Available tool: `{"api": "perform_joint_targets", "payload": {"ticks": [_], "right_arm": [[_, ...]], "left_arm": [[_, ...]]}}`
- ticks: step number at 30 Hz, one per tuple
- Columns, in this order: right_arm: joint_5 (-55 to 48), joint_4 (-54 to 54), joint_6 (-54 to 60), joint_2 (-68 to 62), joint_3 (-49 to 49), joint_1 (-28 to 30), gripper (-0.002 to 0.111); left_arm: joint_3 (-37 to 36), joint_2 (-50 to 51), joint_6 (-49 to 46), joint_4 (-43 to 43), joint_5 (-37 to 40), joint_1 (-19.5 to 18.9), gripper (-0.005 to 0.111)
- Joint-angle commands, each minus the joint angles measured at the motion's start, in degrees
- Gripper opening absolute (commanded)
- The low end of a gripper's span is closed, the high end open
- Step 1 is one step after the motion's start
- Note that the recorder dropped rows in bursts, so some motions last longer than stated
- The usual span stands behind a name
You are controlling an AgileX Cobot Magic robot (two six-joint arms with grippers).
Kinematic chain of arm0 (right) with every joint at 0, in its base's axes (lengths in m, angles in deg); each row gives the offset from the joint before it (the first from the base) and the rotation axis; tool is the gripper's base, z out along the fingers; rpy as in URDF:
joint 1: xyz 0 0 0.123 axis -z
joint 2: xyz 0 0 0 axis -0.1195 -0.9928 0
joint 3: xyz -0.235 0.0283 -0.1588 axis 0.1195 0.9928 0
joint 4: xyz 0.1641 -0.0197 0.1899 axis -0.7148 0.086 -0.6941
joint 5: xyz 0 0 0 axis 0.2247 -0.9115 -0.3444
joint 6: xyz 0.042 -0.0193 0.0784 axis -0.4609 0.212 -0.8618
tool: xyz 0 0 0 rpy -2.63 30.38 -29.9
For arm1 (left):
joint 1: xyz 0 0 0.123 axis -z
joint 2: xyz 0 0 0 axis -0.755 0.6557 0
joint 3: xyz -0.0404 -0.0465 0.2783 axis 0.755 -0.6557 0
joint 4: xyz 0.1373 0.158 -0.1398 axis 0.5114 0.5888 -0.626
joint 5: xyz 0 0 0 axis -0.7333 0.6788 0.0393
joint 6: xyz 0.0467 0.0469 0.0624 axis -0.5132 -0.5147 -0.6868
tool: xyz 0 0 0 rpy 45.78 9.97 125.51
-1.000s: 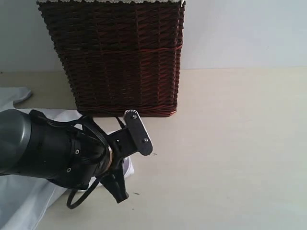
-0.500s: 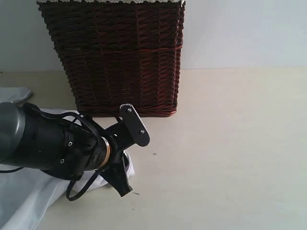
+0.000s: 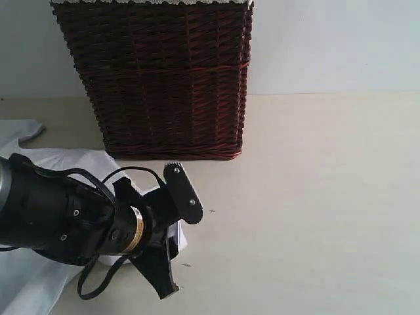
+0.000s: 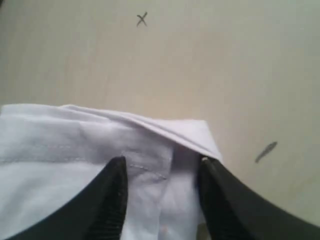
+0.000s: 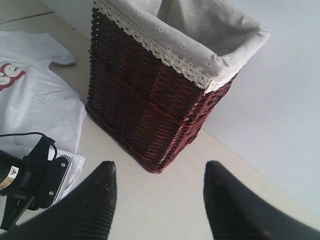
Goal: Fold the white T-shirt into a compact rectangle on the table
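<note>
Fold barely begun: left gripper (image 4: 162,170) jaws parted over white T-shirt (image 5: 35,95) corner, right gripper (image 5: 157,200) parted and empty, table (image 3: 315,197) right side unused.

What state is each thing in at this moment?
white T-shirt, lying loose on the table, edge doubled over, not yet a rectangle.
left gripper, open over the shirt's edge, holding nothing.
right gripper, open, empty.
wicker basket, upright, open-topped, cloth-lined.
</note>
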Motion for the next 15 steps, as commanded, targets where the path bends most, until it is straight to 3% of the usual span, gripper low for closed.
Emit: {"api": "perform_joint_targets", "payload": {"ticks": [1, 3, 5, 6, 10, 15], "right_arm": [[0.77, 0.08, 0.45, 0.33, 0.23, 0.23, 0.051], [0.77, 0.11, 0.45, 0.33, 0.25, 0.23, 0.051], [1.52, 0.11, 0.45, 0.33, 1.28, 0.23, 0.051], [3.07, 0.11, 0.45, 0.33, 2.10, 0.23, 0.051], [4.92, 0.35, 0.45, 0.33, 3.59, 0.23, 0.051], [5.04, 0.61, 0.45, 0.46, 3.59, 0.23, 0.051]], "left_arm": [[1.58, 3.55, 0.44, 0.90, 3.79, -0.67, 0.045], [3.22, 3.72, 0.44, 1.54, 7.53, -0.67, 0.037], [4.35, 3.72, 0.44, 1.66, 8.56, -0.67, 0.017], [4.89, 3.72, 0.57, 1.66, 8.56, -0.67, 0.000], [5.35, 1.84, 0.57, -0.05, 8.07, -0.10, 0.000], [3.56, -9.59, 0.57, -1.48, 8.09, 2.82, 0.000]]}}
